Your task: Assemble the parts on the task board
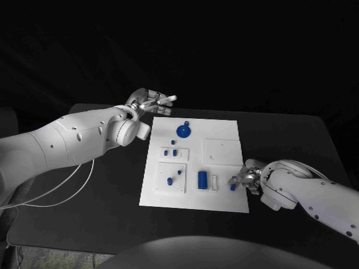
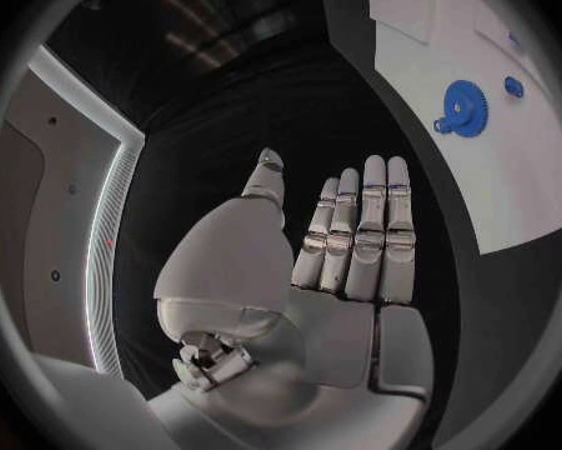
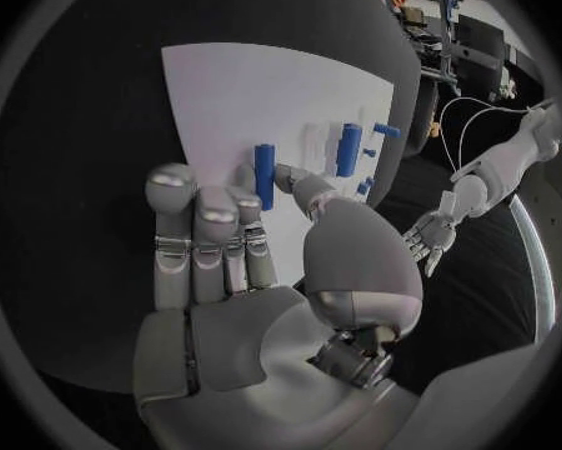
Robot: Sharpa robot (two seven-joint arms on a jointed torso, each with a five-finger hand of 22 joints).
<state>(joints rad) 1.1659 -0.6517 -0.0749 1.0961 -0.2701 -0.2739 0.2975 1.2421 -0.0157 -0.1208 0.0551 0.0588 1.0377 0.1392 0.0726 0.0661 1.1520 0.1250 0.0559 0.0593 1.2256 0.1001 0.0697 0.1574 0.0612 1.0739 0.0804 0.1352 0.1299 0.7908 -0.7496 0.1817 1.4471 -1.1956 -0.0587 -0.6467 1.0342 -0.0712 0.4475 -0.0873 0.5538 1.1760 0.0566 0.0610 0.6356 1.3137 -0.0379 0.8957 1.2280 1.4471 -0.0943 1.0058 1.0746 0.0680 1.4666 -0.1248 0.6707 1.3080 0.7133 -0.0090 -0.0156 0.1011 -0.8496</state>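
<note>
Right hand (image 3: 250, 260) pinches a small blue cylindrical peg (image 3: 265, 175) over the white task board (image 1: 228, 193), while left hand (image 2: 344, 260) hovers flat, fingers pressed together, beside it.

My table (image 1: 309, 140) is black and dull, and the room behind it lies in darkness. Off at one side I see a cluttered metal rack (image 3: 450, 20) under light.
</note>
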